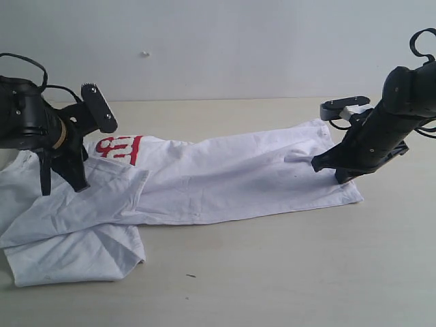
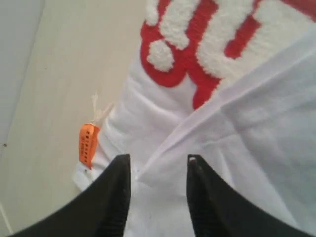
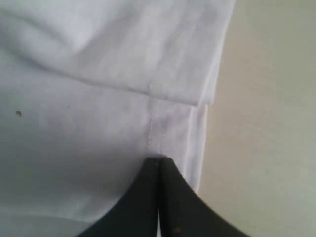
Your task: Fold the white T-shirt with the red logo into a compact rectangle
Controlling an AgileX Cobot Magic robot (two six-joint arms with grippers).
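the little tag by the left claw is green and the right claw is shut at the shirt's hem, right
Not quite. The tag is orange, not green; the left wrist view shows it beside the left claw, at the edge of the white T-shirt. The rest holds: the right claw is shut at the shirt's hem.
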